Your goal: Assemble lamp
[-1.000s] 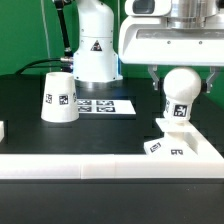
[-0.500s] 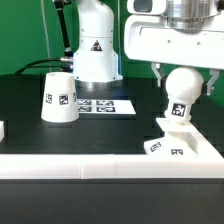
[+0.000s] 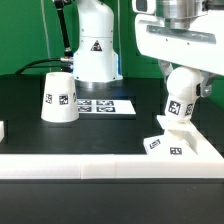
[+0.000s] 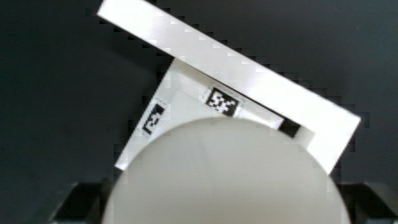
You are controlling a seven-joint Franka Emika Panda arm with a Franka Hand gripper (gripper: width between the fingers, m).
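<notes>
The white rounded bulb (image 3: 182, 96) with a square tag stands in the socket of the flat square base (image 3: 180, 143) at the exterior view's right. My gripper (image 3: 183, 72) is around the bulb's top, its fingers on either side, shut on it. In the wrist view the bulb (image 4: 221, 172) fills the lower part, with the base (image 4: 231, 100) beneath it. The white cone shade (image 3: 58, 96) stands wide end down at the exterior view's left, apart from the base.
The marker board (image 3: 103, 105) lies flat between the shade and the base. A white rail (image 3: 80, 165) runs along the front edge. A small white block (image 3: 2, 129) sits at the far left. The robot's white body (image 3: 96, 45) stands behind.
The gripper and wrist have shifted slightly to the exterior view's right and turned; the bulb's tag now sits tilted. The shade has not moved.
</notes>
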